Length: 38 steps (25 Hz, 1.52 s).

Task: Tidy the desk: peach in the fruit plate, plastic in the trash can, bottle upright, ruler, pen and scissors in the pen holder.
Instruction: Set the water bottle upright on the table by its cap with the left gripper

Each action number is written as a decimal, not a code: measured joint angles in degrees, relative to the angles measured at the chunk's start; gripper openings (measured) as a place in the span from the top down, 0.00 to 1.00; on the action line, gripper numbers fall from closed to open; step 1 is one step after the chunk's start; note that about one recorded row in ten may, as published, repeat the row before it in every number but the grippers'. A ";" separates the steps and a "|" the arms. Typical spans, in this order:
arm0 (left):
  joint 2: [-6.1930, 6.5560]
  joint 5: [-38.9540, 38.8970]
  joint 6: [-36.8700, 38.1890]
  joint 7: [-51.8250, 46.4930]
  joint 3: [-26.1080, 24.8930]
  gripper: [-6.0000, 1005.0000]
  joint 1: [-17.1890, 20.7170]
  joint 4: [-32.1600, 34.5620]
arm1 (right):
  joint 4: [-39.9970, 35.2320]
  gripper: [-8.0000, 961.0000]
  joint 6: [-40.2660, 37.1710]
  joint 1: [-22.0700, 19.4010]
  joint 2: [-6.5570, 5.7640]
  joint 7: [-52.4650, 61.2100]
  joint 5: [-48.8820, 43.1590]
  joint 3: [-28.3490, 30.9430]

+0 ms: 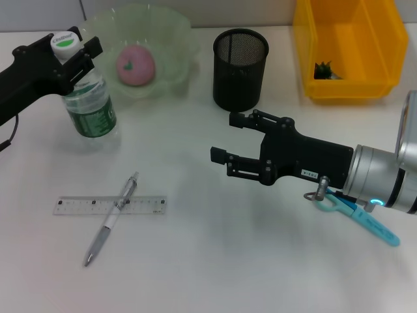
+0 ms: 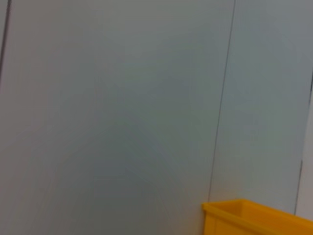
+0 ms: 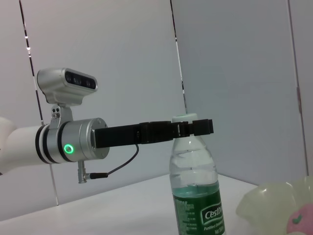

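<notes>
Water bottle [image 1: 90, 101] stood upright, cap up, left gripper [image 1: 73, 51] clamped around its neck, right gripper [image 1: 233, 142] spread, empty.

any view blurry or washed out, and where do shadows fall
Head view: bright, even light, soft shadow under the right end effector on the table. Left wrist view: soft, mostly blank wall. Right wrist view: water bottle sharp, fruit plate blurred.

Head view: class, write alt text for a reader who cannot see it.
The left gripper clasps the neck of an upright water bottle beside a fruit plate holding a peach. The right gripper hovers open mid-desk. A pen lies across a ruler.
</notes>
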 joint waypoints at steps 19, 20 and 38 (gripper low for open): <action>-0.13 0.01 -1.03 1.48 -0.03 0.55 0.21 -0.47 | 0.62 0.19 -0.06 -0.01 0.00 0.26 0.09 -0.43; -0.13 0.01 -0.90 1.48 0.05 0.55 0.20 -0.47 | 0.62 0.19 -0.06 -0.01 0.00 0.26 0.09 -0.43; -0.12 0.04 -0.37 1.29 0.38 0.52 0.14 -0.46 | 0.88 0.20 -0.09 -0.01 0.01 0.44 0.09 -0.51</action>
